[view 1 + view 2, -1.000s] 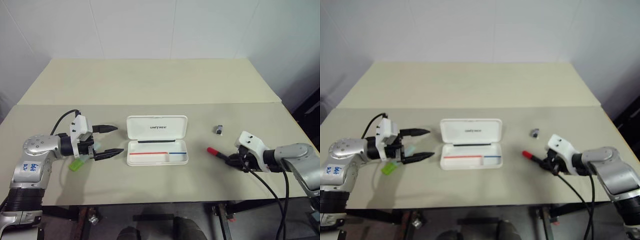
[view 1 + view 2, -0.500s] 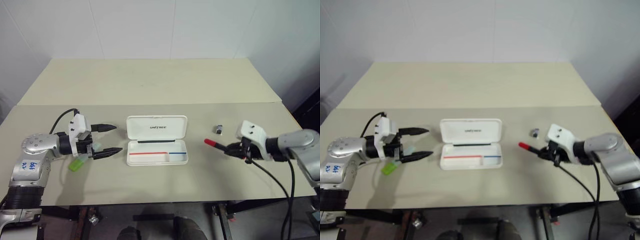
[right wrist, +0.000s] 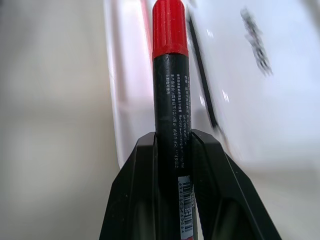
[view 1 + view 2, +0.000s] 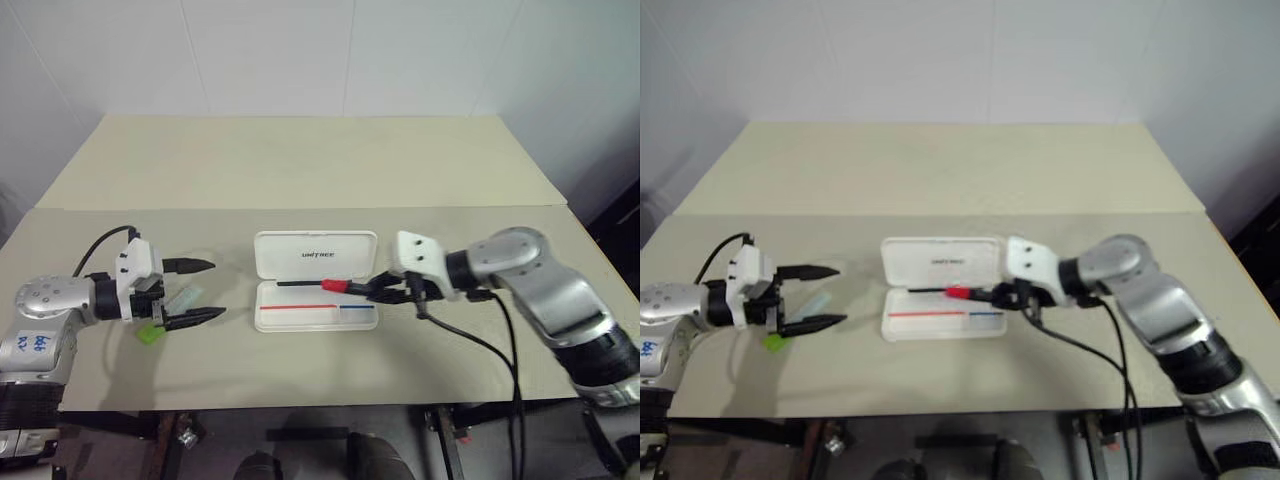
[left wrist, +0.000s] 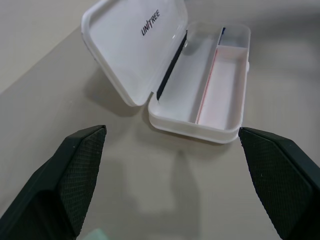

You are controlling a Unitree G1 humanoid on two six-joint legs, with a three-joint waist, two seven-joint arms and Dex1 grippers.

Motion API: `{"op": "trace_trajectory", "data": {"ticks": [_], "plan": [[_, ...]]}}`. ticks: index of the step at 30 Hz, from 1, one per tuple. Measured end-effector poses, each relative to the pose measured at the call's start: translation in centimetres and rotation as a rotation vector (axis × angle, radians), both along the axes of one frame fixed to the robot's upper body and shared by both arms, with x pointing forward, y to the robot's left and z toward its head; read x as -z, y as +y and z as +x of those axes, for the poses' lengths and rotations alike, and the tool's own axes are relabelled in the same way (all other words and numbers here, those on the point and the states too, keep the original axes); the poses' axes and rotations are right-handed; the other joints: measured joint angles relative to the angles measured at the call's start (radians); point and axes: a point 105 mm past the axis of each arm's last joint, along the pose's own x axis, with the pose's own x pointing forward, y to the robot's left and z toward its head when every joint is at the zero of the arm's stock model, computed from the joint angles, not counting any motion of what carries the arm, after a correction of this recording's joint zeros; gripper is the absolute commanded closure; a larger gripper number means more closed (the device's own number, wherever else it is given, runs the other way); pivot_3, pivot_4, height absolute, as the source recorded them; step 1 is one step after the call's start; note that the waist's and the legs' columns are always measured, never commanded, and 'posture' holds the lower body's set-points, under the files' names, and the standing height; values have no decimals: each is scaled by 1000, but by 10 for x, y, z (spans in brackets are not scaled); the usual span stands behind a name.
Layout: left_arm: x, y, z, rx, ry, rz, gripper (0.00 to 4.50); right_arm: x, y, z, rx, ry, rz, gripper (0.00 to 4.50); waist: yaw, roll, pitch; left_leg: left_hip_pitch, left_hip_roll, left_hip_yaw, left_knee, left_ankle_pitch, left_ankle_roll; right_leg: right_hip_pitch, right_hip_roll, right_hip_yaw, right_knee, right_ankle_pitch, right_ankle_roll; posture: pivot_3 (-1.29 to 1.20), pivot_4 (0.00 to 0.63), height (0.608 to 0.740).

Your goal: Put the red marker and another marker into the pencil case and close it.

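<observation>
While the pencil case (image 4: 316,279) lies open near the middle of the table (image 4: 300,170), its lid folded back flat and the tray with the thin red and blue stripe facing up, the right gripper (image 4: 375,289) hangs over the tray's right part with its two black fingers clamped on the red marker (image 3: 170,95). That marker's red cap points toward the robot's left, above the tray. On the left side of the table, the left gripper (image 4: 205,289) hovers well apart from the case, jaws spread wide with nothing between them. The light green marker (image 4: 168,315) lies on the table just under and beside that gripper's fingers.
</observation>
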Motion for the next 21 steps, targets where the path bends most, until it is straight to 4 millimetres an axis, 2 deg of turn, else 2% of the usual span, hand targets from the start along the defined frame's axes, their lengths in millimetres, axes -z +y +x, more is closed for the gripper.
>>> {"op": "trace_trajectory", "data": {"ticks": [8,13,17,21], "plan": [[-1,2,-6,-15,-11,14,0,16,24,18,-69,-46,-55,3934,0,0,0,0,0,0,0,0,0,0,0,0,0,0,0,0,150,740],[0,0,-8,-23,-13,6,0,17,43,31,-103,-87,-73,3934,-6,0,0,0,0,0,0,0,0,0,0,0,2,0,0,0,150,740],[-1,-1,-8,-29,-13,-4,0,23,46,37,-100,-88,-86,3934,-6,0,0,0,0,0,0,0,0,0,0,-1,4,0,0,0,150,740],[2,-2,-9,-39,-9,-14,0,22,56,40,-118,-103,-87,3934,-12,0,0,0,0,0,0,0,0,0,0,-1,4,0,0,0,150,740]]}}
